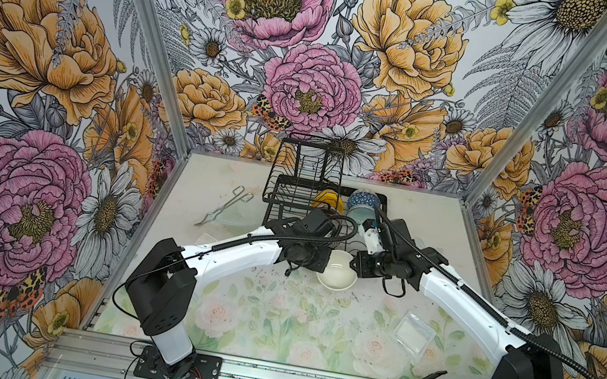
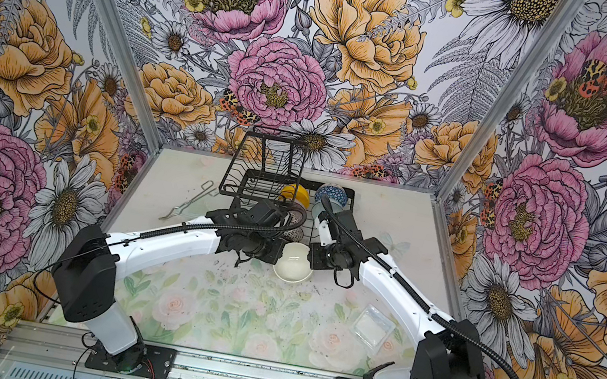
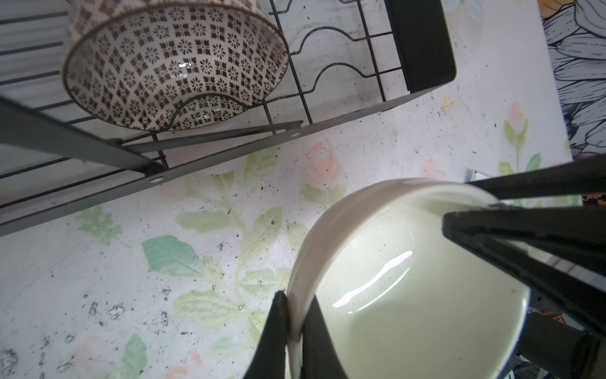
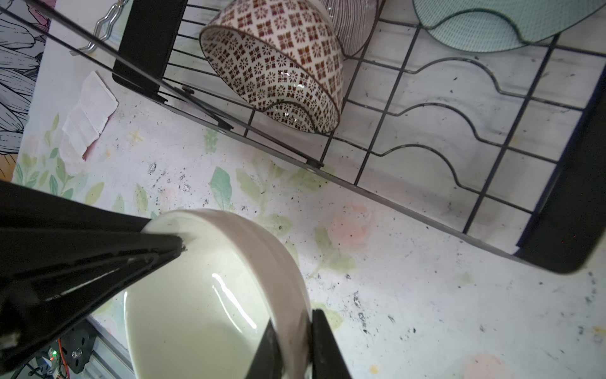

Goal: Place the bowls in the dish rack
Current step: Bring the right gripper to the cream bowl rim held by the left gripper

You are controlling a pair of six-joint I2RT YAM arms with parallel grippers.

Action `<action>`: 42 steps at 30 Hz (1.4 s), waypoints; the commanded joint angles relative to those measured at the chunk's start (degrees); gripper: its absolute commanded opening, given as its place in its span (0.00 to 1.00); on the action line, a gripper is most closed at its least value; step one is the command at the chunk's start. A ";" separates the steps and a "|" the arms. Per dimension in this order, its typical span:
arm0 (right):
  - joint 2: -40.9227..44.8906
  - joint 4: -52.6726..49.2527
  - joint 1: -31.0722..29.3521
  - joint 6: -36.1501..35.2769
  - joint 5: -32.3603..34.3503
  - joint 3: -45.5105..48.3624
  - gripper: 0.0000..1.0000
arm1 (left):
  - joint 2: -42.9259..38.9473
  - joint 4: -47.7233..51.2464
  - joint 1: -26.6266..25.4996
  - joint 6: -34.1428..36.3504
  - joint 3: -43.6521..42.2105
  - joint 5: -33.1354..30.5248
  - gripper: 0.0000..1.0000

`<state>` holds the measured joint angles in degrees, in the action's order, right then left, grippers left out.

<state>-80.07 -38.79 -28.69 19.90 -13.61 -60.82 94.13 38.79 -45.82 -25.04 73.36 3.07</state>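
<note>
Pinching the cream bowl [image 1: 337, 272] from two sides: the left gripper [image 3: 296, 297] is closed on the rim wall, one finger inside and one outside. The right gripper [image 4: 293, 316] is closed the same way on the opposite rim. Bowl is round, so no long axis; mouth faces up, approx. mid-bench, just before the near edge of the dish rack [image 4: 570, 210]. It hangs a bit above the bench. Rack lies straight beyond the bowl, away from both arm bases. Free wire slots are at the rack's near right corner, beside the brown-and-white bowl [image 4: 278, 72] leaning in the near left part. So I judge the right arm is nearer to the free place, w/ a short carry fwd and slightly right. Probably one gripper must let go first.
</note>
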 commanded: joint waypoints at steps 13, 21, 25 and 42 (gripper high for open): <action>-0.36 0.59 -0.17 -0.91 -0.96 -0.97 0.00 | -3.35 -2.74 0.67 1.65 1.96 -0.07 0.35; -0.39 0.55 -0.23 -0.94 0.02 -0.62 0.00 | -3.77 -2.75 0.69 1.75 1.88 0.10 0.53; -0.35 0.46 -0.26 -1.11 0.64 -0.37 0.00 | -4.45 -2.75 0.63 1.90 1.87 0.19 0.64; 0.72 0.38 0.36 -2.38 3.45 1.14 0.00 | -10.84 1.45 1.47 3.11 0.99 -3.59 0.99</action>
<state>-80.75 -40.12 -28.64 18.22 -10.59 -59.61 85.95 38.37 -45.39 -23.38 73.89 2.11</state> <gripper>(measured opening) 0.101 0.987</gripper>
